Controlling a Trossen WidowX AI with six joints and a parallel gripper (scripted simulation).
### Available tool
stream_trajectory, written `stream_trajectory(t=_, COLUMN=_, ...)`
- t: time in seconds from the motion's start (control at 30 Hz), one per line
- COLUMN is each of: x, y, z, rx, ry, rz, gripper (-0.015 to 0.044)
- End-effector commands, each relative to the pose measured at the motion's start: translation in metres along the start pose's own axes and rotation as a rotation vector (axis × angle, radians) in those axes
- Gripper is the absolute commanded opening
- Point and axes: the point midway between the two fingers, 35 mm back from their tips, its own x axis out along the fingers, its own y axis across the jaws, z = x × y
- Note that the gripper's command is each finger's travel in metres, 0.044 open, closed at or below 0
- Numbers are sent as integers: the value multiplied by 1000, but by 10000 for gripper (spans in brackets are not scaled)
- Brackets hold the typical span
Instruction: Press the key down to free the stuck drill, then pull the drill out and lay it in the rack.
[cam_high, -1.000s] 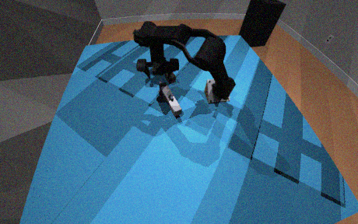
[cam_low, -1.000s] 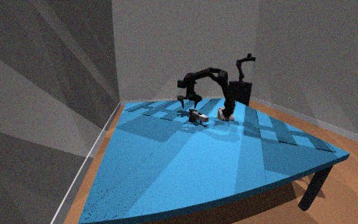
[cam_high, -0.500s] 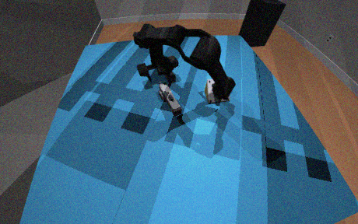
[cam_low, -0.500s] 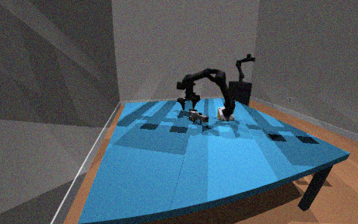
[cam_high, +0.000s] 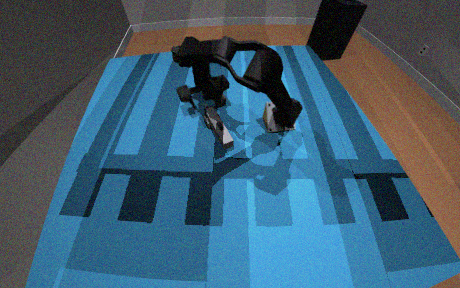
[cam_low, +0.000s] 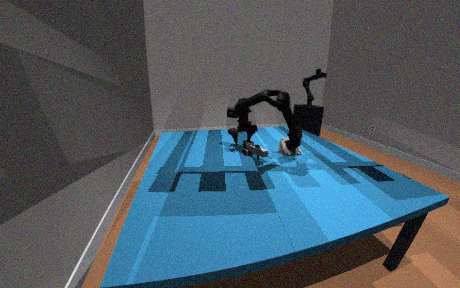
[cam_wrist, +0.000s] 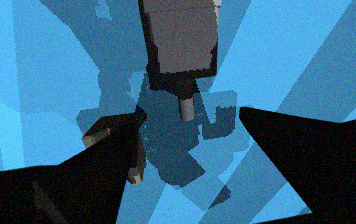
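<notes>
A long pale housing lies on the blue table. In the wrist view its dark nose points toward the gap between my fingers, and a short grey drill shank sticks out of it. My gripper is open and empty, at the nose end of the housing. The drill end shows between the fingertips in the wrist view, but its height relative to them is unclear. The key cannot be made out. A small brownish piece, possibly the rack, is partly hidden by the left finger.
A pale block stands at the arm's foot, right of the housing. Sharp dark shadows cross the blue table. A black box stands beyond the table's far right edge.
</notes>
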Motion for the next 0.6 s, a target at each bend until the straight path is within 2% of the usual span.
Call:
stream_trajectory(t=0.0, x=6, y=0, z=2, rx=3, ry=-1, rz=-3, gripper=440)
stream_trajectory(t=0.57, x=32, y=0, z=10, rx=2, ry=-4, rz=-4, gripper=440)
